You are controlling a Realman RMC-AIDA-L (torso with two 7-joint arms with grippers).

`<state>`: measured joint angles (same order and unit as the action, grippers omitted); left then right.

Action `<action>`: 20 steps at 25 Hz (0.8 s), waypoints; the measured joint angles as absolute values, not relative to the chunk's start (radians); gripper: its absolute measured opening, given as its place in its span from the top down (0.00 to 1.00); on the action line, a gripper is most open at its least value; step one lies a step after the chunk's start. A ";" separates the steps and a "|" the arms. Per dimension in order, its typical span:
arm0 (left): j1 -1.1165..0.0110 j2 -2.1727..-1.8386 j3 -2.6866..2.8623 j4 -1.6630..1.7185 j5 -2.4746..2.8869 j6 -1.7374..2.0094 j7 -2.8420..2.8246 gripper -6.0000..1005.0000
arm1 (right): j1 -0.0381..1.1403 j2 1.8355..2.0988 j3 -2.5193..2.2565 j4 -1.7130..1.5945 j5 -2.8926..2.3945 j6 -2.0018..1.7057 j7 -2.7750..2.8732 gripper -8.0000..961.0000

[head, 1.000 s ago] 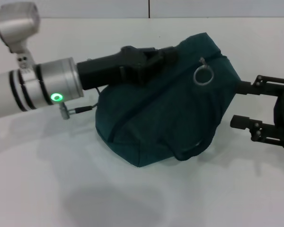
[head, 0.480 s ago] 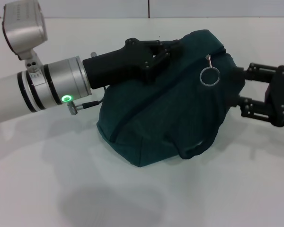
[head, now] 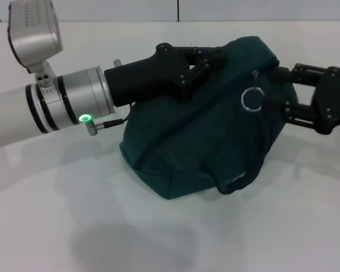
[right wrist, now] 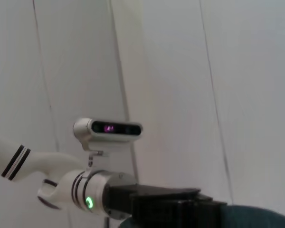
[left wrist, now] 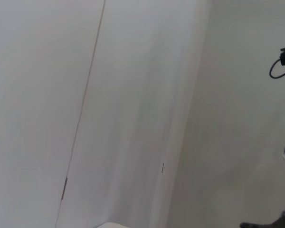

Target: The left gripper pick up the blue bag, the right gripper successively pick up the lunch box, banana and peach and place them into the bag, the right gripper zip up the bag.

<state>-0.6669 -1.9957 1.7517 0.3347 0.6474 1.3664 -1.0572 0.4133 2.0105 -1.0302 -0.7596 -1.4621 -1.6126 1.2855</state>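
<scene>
Claw of the left arm, black on a silver wrist, grips the top of the soft dark teal fabric bag on the white counter, near its far edge; the right all-black claw stands narrowly apart at the small metal ring pull, the best hold, since the limp fabric would probably sag.

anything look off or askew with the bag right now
The blue bag sits slumped and tilted on the table, held at its top by the left gripper. The right gripper is at the zipper's ring pull. Nothing looks spilled or damaged.

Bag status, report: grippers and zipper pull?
Left gripper shut on bag top. Right gripper open beside ring pull, not gripping it. Nothing in the way.
</scene>
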 joint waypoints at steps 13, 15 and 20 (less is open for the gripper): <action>-0.656 -1.996 1.752 0.343 0.654 1.360 -1.037 0.96 | 0.447 1.995 -1.072 -0.771 -1.550 -1.625 1.440 0.39; -0.654 -1.996 1.752 0.344 0.658 1.360 -1.036 0.96 | 0.448 1.996 -1.066 -0.776 -1.563 -1.610 1.466 0.39; -0.647 -1.996 1.752 0.344 0.660 1.360 -1.013 0.96 | 0.464 2.003 -1.074 -0.775 -1.567 -1.592 1.479 0.39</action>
<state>-0.6473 -1.9958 1.7517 0.3437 0.6598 1.3600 -1.0130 0.4638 2.0025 -1.0744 -0.7748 -1.5672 -1.5919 1.4795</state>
